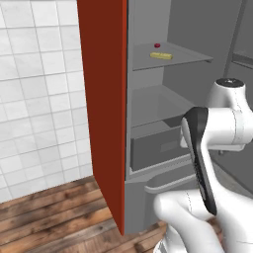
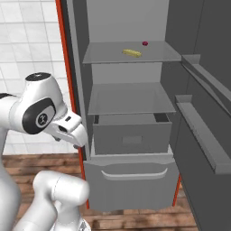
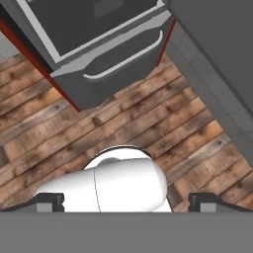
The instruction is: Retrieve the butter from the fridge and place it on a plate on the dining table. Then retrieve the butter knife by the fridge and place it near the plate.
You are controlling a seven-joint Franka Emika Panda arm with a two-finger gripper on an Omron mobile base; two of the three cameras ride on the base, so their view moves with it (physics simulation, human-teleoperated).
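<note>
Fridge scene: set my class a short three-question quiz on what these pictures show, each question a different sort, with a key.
1. True or false: the fridge door stands open.
2. Which shelf holds the butter? A) top shelf B) middle shelf C) the drawer
3. Fill in: the small round item lying near the butter is coloured ____.

Key
1. True; the shelves and the drawer are in plain sight.
2. A; the yellow stick lies on the top shelf.
3. Red; it lies apart from the butter, not touching it.
</note>
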